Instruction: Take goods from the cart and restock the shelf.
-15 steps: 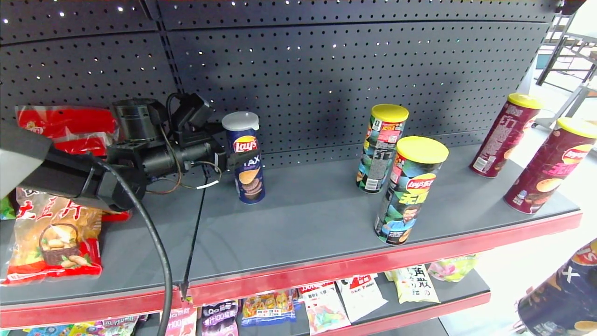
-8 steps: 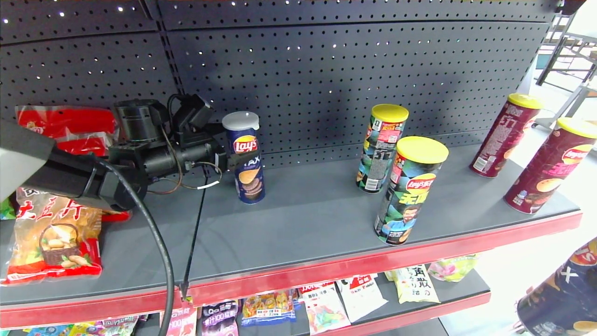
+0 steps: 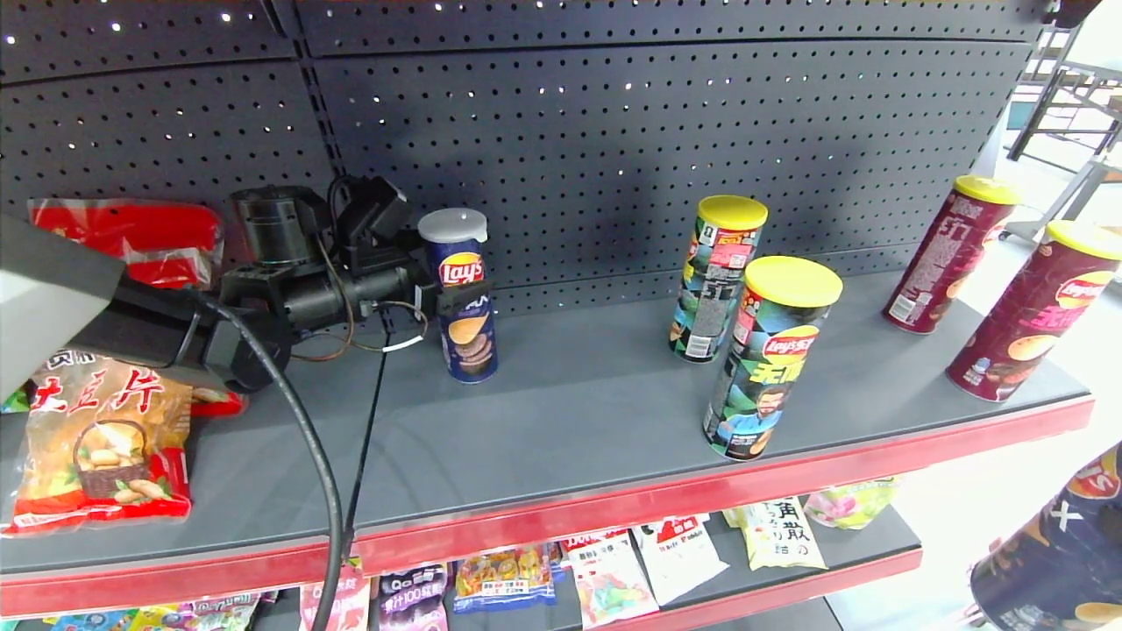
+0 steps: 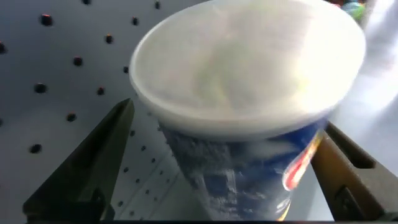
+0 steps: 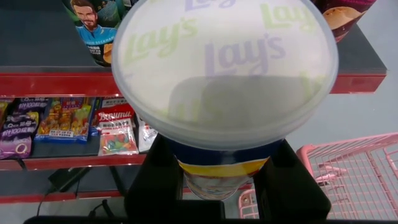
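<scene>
A blue chip can [image 3: 462, 298] with a pale lid stands upright on the grey shelf [image 3: 570, 421], close to the pegboard. My left gripper [image 3: 456, 302] is open around it; one finger crosses the can's label. In the left wrist view the can [image 4: 249, 124] sits between the fingers [image 4: 93, 168], with a gap on one side. My right gripper [image 5: 227, 186] is shut on a second blue chip can [image 5: 224, 74], held low, in front of the shelf and off its right end [image 3: 1056, 552].
Two yellow-lidded green cans [image 3: 767, 350] stand mid-shelf and two maroon cans [image 3: 1026, 307] at the right end. Snack bags [image 3: 105, 429] lie at the left end. The shelf below holds small packets [image 3: 614, 570]. A pink wire cart [image 5: 351, 180] stands below the right gripper.
My left arm has shifted slightly right, farther around the standing blue can, and its finger now covers more of the label. The can has stayed put. The right-hand can barely moved.
</scene>
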You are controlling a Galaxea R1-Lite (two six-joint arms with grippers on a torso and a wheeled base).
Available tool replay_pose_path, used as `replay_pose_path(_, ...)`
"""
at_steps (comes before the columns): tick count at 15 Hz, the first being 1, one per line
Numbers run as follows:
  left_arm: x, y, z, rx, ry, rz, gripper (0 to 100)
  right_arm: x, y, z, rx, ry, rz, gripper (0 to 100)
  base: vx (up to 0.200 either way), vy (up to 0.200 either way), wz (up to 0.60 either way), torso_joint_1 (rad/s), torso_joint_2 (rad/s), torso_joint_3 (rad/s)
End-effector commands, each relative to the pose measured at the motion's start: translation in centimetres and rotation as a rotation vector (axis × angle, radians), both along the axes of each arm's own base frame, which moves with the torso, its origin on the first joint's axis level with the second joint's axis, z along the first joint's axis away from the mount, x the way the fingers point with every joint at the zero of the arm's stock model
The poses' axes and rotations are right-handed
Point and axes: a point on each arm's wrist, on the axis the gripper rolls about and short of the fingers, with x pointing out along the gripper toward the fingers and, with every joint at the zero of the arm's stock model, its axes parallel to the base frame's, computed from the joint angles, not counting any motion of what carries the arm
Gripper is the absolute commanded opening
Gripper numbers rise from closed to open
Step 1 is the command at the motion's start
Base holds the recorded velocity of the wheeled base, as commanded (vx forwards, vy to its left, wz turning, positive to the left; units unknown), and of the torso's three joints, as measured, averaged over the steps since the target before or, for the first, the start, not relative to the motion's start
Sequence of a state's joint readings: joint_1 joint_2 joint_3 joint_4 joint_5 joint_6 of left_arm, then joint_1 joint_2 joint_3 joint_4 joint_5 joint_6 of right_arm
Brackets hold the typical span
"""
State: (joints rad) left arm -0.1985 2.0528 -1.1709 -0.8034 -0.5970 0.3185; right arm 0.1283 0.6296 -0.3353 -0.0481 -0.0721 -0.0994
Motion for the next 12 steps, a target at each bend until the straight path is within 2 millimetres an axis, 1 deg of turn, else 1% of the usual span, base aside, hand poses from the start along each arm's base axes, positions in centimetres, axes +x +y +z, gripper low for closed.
replay_pose_path(1, 0.2, -0.1, -0.2, 0.001, 0.001, 0.010, 100, 0.1, 0.0, 0.0, -0.001, 0.004, 0.001, 0, 0.000, 0.000, 0.00, 0.000, 0.00, 0.000)
replay_pose_path(3, 0.2, 0.0, -0.3, 0.002, 0.008, 0.018, 100, 0.1, 0.0, 0.0, -0.001, 0.004, 0.001, 0, 0.000, 0.000, 0.00, 0.000, 0.00, 0.000)
replay_pose_path(4, 0.2, 0.0, -0.3, 0.001, 0.007, 0.018, 0, 0.1, 0.0, 0.0, -0.001, 0.004, 0.001, 0, 0.000, 0.000, 0.00, 0.000, 0.00, 0.000)
replay_pose_path(7, -0.6, 0.1, 0.0, 0.001, 0.010, 0.009, 0, 0.0, 0.0, -0.1, -0.001, 0.004, 0.001, 0, 0.000, 0.000, 0.00, 0.000, 0.00, 0.000)
replay_pose_path(9, -2.5, 0.5, 0.0, -0.004, 0.050, -0.015, 0, 0.0, 0.0, -0.2, -0.001, 0.004, 0.001, 0, 0.000, 0.000, 0.00, 0.000, 0.00, 0.000)
replay_pose_path(10, -3.0, 0.6, 0.2, -0.009, 0.056, -0.025, 0, -0.1, 0.0, -0.1, -0.001, 0.002, 0.001, 0, 0.000, 0.000, 0.00, 0.000, 0.00, 0.000)
replay_pose_path(11, -4.8, 1.0, 0.8, -0.039, 0.088, -0.038, 0, -0.1, 0.0, -0.2, 0.000, 0.001, 0.001, 0, 0.000, 0.000, 0.00, 0.000, 0.00, 0.000)
replay_pose_path(12, -5.8, 1.2, 1.2, -0.061, 0.108, -0.050, 0, -0.1, 0.0, -0.2, 0.000, 0.001, 0.001, 0, 0.000, 0.000, 0.00, 0.000, 0.00, 0.000)
